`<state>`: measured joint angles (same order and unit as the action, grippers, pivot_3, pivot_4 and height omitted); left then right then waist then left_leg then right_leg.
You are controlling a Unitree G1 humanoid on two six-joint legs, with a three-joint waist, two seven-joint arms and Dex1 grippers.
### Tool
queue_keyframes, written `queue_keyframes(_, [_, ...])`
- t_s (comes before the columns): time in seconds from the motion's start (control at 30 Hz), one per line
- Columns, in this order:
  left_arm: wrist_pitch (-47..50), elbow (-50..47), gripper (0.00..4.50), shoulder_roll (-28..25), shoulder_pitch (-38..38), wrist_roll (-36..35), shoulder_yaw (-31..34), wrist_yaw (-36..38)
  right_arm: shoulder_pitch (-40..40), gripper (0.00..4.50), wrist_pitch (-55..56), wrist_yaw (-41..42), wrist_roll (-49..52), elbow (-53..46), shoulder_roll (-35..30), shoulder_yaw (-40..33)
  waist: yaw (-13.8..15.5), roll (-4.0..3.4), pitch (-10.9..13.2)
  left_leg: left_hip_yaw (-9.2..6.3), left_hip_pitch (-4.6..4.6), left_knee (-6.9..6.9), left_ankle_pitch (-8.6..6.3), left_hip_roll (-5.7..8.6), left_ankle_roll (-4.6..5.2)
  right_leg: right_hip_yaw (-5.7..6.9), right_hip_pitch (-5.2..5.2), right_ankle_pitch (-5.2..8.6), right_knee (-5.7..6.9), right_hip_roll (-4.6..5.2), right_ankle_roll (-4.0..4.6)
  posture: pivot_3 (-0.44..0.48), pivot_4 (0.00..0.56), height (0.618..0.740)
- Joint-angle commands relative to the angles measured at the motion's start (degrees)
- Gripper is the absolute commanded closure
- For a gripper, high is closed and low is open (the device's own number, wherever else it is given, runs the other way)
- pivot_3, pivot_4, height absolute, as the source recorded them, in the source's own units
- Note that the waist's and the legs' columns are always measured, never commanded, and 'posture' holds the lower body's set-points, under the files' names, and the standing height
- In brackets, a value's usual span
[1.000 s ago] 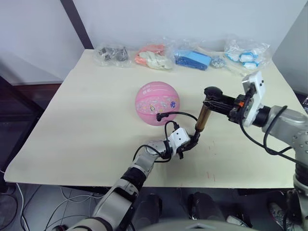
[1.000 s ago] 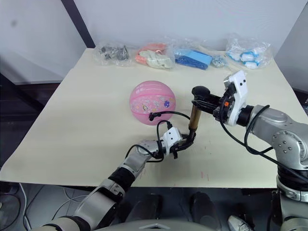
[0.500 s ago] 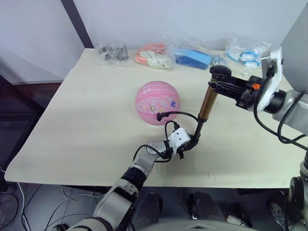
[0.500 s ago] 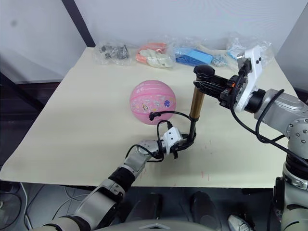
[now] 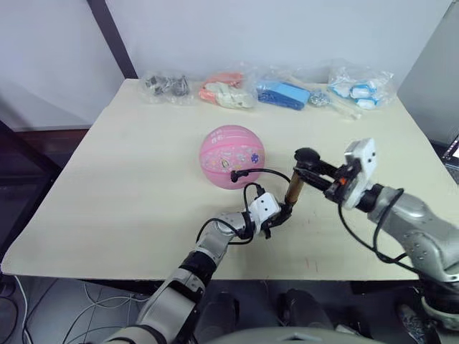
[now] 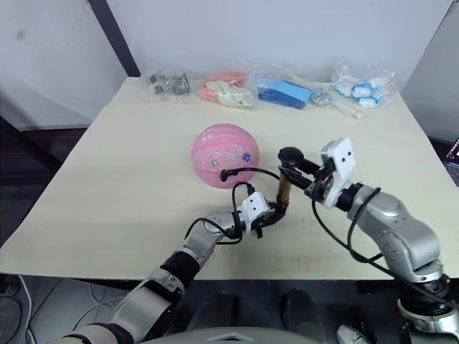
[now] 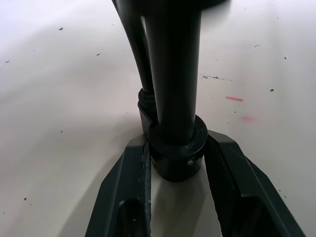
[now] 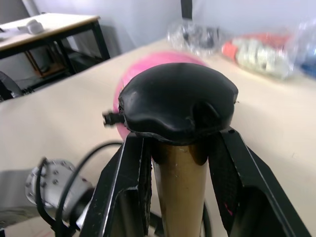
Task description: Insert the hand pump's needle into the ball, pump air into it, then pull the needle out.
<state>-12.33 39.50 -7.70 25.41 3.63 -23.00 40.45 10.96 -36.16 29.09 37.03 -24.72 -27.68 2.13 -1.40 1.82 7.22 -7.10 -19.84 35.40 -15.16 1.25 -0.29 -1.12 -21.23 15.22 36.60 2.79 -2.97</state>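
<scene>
The pink ball [image 5: 232, 156] rests mid-table. A black fitting [image 5: 235, 174] at the end of the thin hose [image 5: 265, 172] touches the ball's near side; the needle itself is hidden. The hand pump [image 5: 292, 192] stands upright just right of the ball. My left gripper [image 5: 280, 214] is shut on its black base cap [image 7: 177, 148], low on the table. My right gripper [image 5: 320, 174] is shut under the black handle [image 8: 177, 103], its fingers [image 8: 123, 187] flanking the gold barrel [image 8: 180, 192]. The handle sits low.
Several clear bags lie along the table's far edge: dark parts [image 5: 166, 84], orange and white items [image 5: 228, 87], blue items [image 5: 285, 92], blue-white items [image 5: 355, 84]. The table's front edge [image 5: 237, 271] is close below my left arm.
My right gripper lifted the handle and barrel half a second ago and has now pushed them back down. The left gripper stayed on the base. The ball has not moved.
</scene>
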Motion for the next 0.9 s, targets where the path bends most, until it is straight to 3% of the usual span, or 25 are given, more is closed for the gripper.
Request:
queue_keyframes(0.03, [4.8, 7.1, 3.43, -2.5, -3.5, 4.0, -1.5, 0.2, -4.9, 3.41, -2.2, 0.9, -5.3, 9.3, 2.5, 10.1, -0.2, -0.03, -0.2, 0.0, 0.09, -0.08, 0.0, -0.04, 0.0, 0.0, 0.07, 0.03, -0.01, -0.01, 0.05, 0.0, 0.15, 0.74])
queue_keyframes(0.23, [4.9, 6.6, 3.43, -2.3, -3.7, 4.0, -1.3, 0.1, -7.8, 3.41, 1.6, 3.2, -12.0, 16.0, 5.1, 12.8, -0.9, 0.11, -0.6, 0.0, 0.13, -0.1, -0.01, -0.13, -0.02, -0.05, 0.2, 0.03, -0.01, -0.05, 0.05, 0.0, 0.15, 0.74])
queue_keyframes(0.9, [5.5, 2.9, 3.43, -2.6, -4.9, 1.6, -0.2, 2.4, -7.5, 3.41, 0.9, 4.5, -12.1, 12.5, 5.2, 9.6, -1.0, -0.04, -0.8, -0.09, 0.35, -0.22, -0.2, -0.48, -0.33, 0.01, 0.55, 0.24, -0.08, -0.03, 0.38, 0.0, 0.15, 0.74])
